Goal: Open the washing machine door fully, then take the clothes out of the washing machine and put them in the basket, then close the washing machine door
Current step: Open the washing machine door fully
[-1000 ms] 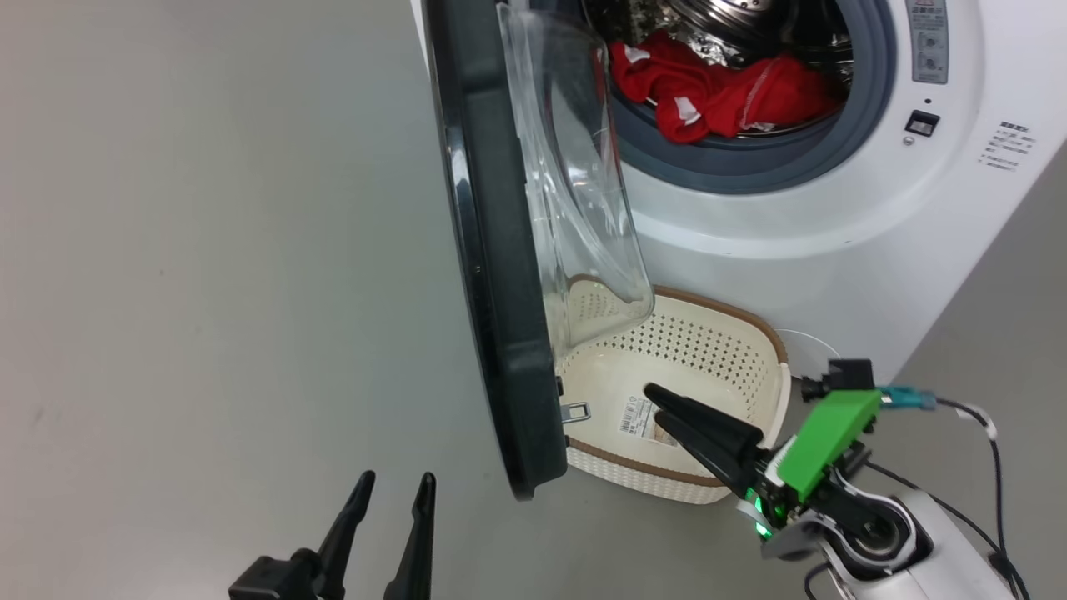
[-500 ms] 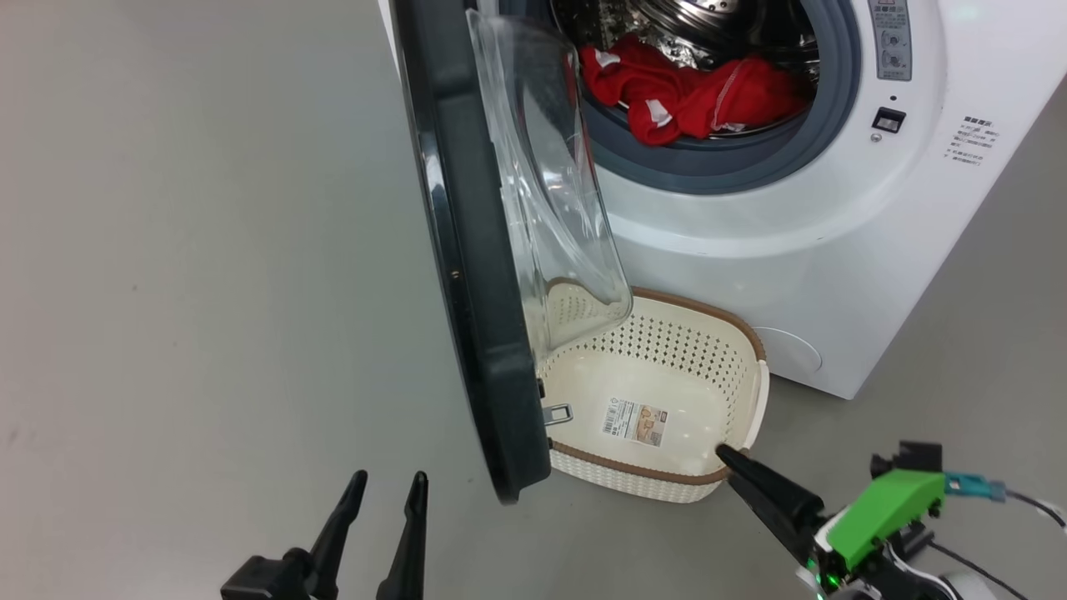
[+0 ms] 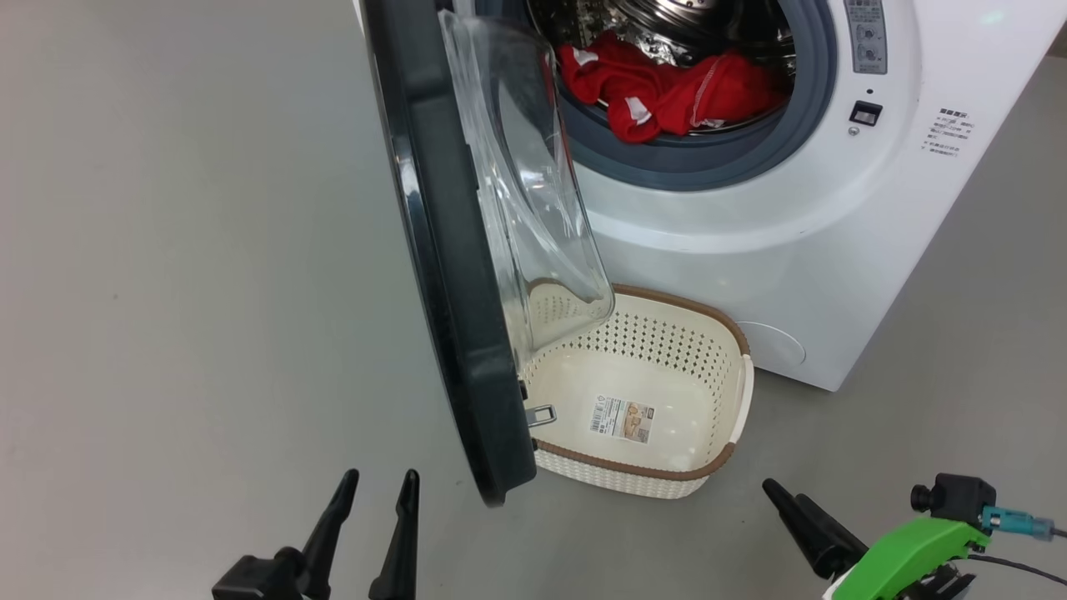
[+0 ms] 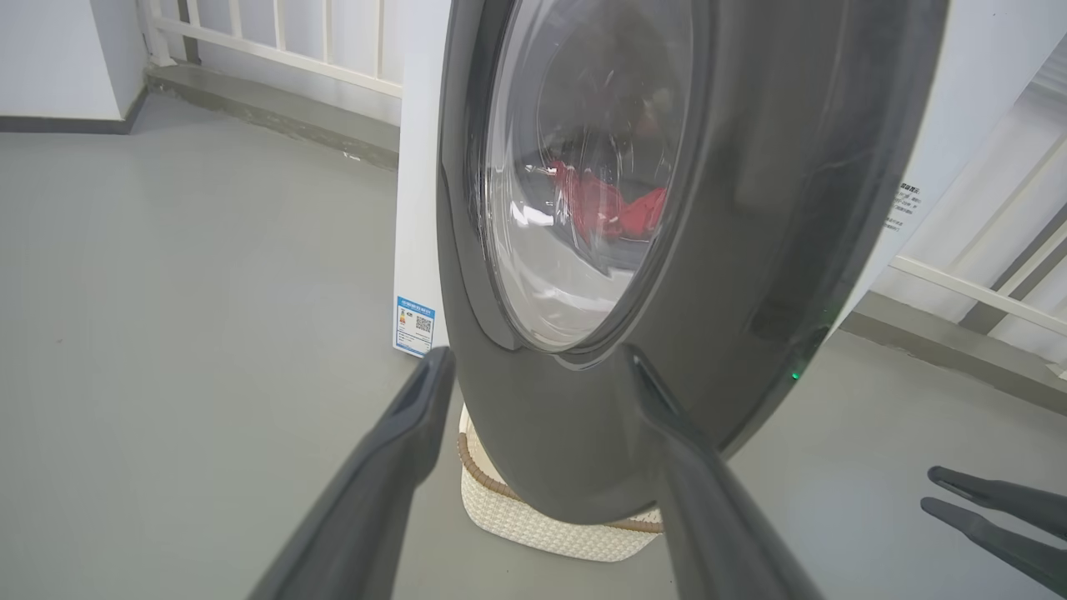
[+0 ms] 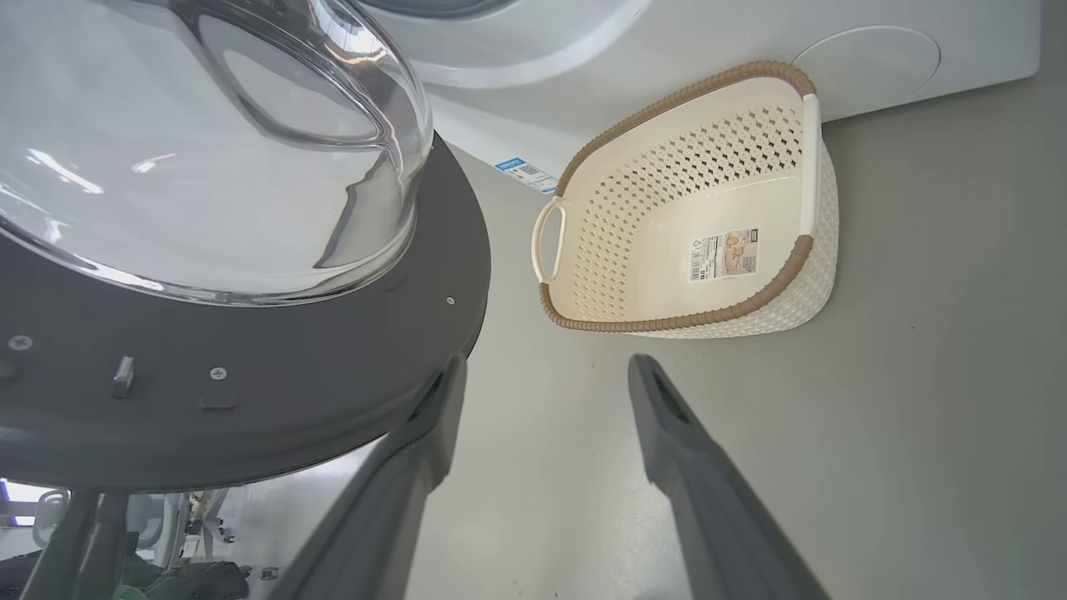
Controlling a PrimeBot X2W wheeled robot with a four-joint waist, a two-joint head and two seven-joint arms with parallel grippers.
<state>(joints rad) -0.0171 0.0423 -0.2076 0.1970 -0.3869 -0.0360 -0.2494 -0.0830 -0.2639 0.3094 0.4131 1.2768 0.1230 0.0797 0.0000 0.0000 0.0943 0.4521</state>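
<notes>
Left fingers (image 3: 406,517) and right fingers (image 3: 813,533) both gaped empty, and the washing machine door (image 3: 450,275) hung seemingly half open over the basket (image 3: 725,454), so a steady right-side push on its inner rim would swing it wide.

The clothes (image 3: 658,92) lie inside the washing machine (image 3: 792,225); the basket (image 3: 667,346) stands on the floor (image 3: 167,292) before it, right of its door (image 3: 450,275).

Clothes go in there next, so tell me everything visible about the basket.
The basket is cream-white perforated plastic, a rounded rectangle with a brown woven-look rim and loop side handles. It stands upright on the grey floor before the washing machine, partly under the open door, holding just a paper label on its bottom.
</notes>
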